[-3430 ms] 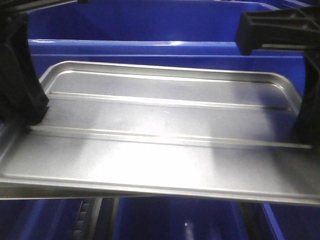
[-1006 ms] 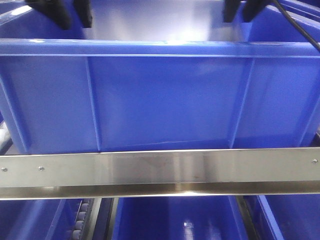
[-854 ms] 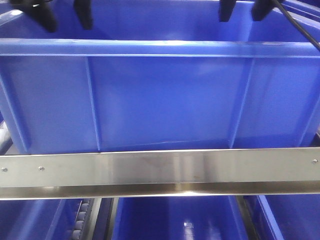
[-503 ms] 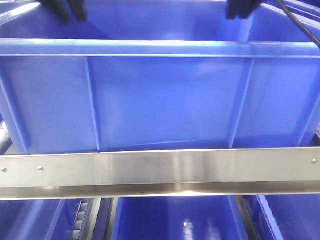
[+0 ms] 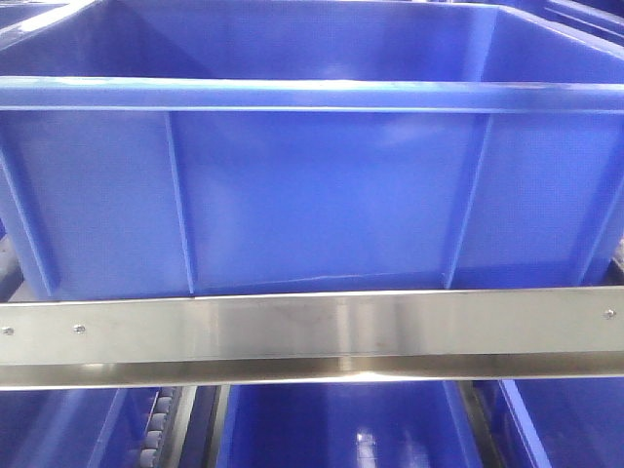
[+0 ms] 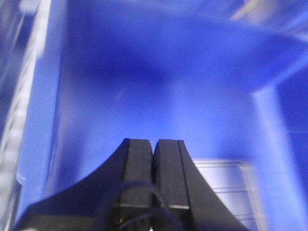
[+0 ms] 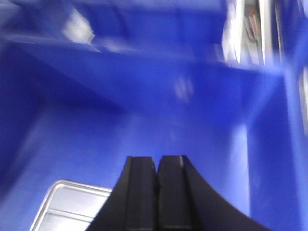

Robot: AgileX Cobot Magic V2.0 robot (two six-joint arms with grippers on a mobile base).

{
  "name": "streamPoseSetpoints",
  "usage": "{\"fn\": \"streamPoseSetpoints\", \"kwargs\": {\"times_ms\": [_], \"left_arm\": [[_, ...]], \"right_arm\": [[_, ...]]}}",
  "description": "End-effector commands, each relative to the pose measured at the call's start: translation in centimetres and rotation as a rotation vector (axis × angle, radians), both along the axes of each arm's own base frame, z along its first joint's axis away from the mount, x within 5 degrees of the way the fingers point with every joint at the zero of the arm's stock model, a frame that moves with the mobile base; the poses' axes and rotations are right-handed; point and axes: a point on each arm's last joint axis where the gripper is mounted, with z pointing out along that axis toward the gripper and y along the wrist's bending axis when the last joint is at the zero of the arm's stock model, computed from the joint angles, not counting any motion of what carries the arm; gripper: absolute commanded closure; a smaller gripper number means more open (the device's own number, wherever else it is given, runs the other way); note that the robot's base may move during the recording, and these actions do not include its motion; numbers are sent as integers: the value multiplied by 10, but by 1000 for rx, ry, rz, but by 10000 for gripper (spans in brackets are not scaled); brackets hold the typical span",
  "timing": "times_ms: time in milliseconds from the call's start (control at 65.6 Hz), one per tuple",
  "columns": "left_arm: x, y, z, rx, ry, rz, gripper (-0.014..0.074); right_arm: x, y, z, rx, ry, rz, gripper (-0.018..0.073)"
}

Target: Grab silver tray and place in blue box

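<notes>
Inside the blue box (image 5: 312,195), the silver tray (image 7: 72,207) lies on the floor. Left gripper (image 6: 154,149) and right gripper (image 7: 156,166) hover above it, fingers pressed together, holding nothing. Steel rail (image 5: 312,336) crosses below.

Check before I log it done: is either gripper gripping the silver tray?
No: the left gripper and right gripper are shut on nothing, above the silver tray.

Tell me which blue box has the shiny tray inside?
The big blue box standing behind the metal rail. Both claw cameras show the silver tray on its floor.
</notes>
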Motion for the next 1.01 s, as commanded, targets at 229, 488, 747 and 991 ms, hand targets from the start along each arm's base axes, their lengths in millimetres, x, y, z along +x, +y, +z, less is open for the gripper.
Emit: {"fn": "streamPoseSetpoints", "kwargs": {"times_ms": [229, 488, 747, 991], "left_arm": [[-80, 37, -30, -136, -314, -216, 689], [-135, 65, -89, -200, -429, -311, 689], [-165, 83, -101, -280, -569, -343, 689], [-166, 83, -101, -285, -577, -348, 689]], "right_arm": [[-84, -40, -32, -16, -213, 158, 504], [-155, -85, -74, 45, -328, 158, 504], [-190, -108, -86, 117, -463, 145, 504], [-191, -108, -86, 120, -468, 145, 504]]}}
